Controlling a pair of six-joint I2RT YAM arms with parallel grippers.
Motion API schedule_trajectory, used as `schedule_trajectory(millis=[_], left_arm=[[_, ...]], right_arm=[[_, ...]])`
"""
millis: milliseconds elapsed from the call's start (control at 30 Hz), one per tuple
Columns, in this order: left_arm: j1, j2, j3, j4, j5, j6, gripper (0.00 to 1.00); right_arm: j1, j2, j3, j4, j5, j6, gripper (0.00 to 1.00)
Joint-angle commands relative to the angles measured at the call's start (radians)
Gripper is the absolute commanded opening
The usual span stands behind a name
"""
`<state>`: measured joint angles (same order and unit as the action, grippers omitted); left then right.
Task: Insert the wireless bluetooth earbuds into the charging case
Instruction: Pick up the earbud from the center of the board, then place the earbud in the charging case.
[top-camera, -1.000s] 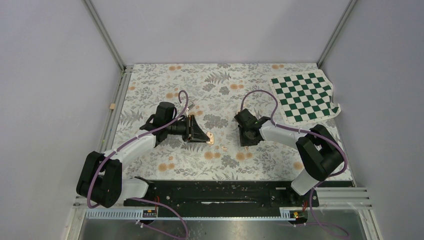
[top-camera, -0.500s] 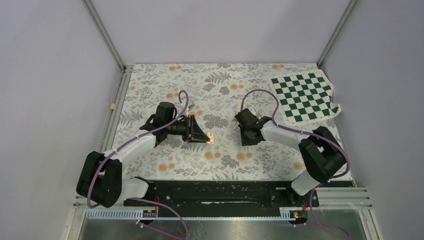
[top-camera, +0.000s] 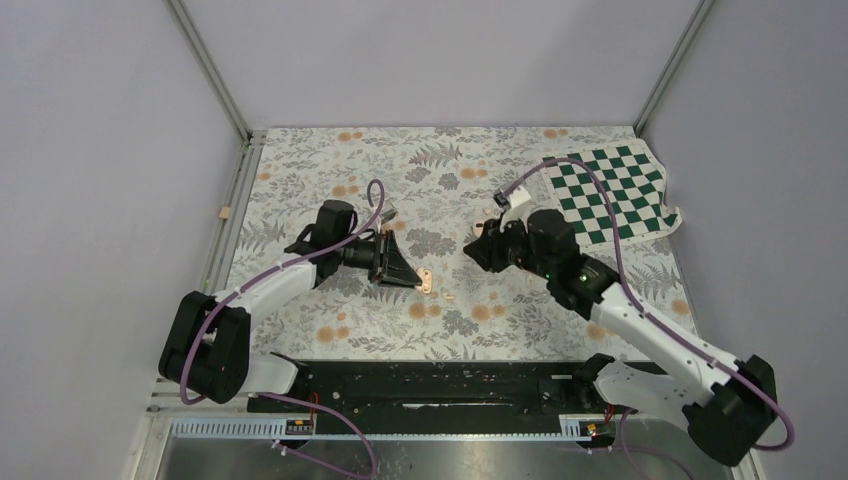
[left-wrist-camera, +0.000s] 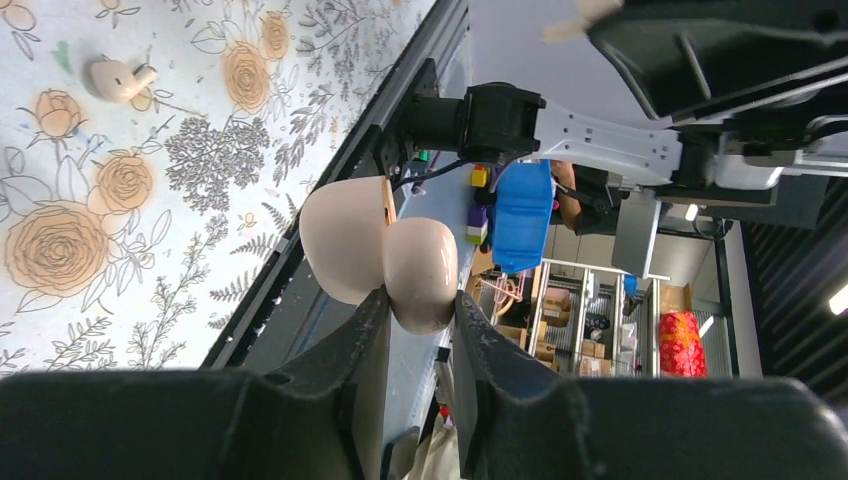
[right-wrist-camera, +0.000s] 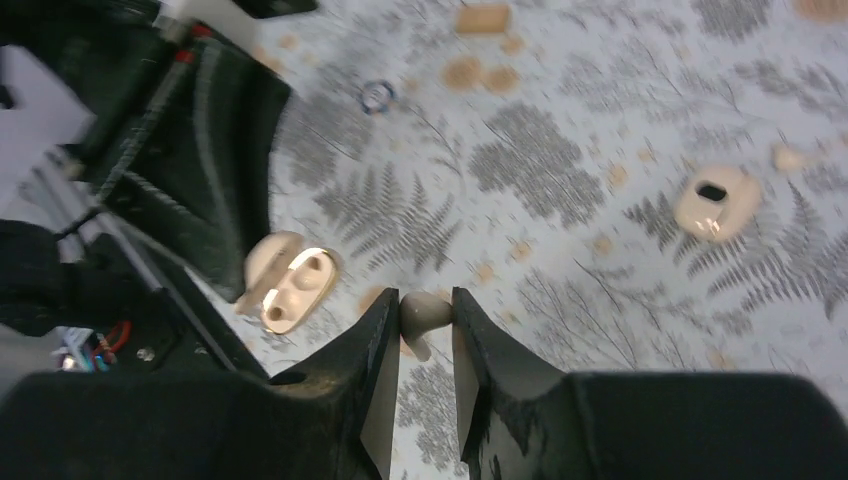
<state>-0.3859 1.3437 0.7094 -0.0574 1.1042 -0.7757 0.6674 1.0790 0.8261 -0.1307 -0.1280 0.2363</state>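
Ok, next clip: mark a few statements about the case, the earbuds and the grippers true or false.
1. The left gripper is shut on the small pale peach-pink rounded plastic charging case. True.
2. The case's lid is closed. False: it stands open.
3. The right gripper pinches a tiny pale cream plastic earbud. True.
4. Both earbuds sit in the case. False: a second earbud lies on the floral cloth.
5. The green-and-white chequered mat lies far left. False: far right.
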Motion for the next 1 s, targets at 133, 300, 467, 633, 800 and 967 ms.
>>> schedule_trajectory(millis=[133, 300, 467, 633, 800, 967], left_arm=[[-0.003, -0.029, 0.007, 0.427, 0.111, -0.323, 0.0], [-0.005, -0.026, -0.001, 0.617, 0.105, -0.483, 0.0], [-0.005, -0.023, -0.014, 0.662, 0.107, -0.522, 0.0], [-0.005, -0.021, -0.022, 0.726, 0.099, -0.576, 0.0], [-0.004, -0.017, -0.032, 0.796, 0.097, -0.623, 0.0], [-0.004, 0.002, -0.056, 0.9, 0.102, -0.693, 0.0]], right_arm=[[0.001, -0.147, -0.153, 0.49, -0.191, 0.087, 0.02], [0.037, -0.145, -0.191, 0.651, -0.158, 0.138, 0.02], [0.046, -0.126, -0.18, 0.701, -0.136, 0.141, 0.02], [0.067, -0.083, -0.156, 0.719, -0.149, 0.141, 0.02], [0.085, -0.046, -0.145, 0.726, -0.146, 0.122, 0.02], [0.103, -0.023, -0.138, 0.736, -0.128, 0.115, 0.02]])
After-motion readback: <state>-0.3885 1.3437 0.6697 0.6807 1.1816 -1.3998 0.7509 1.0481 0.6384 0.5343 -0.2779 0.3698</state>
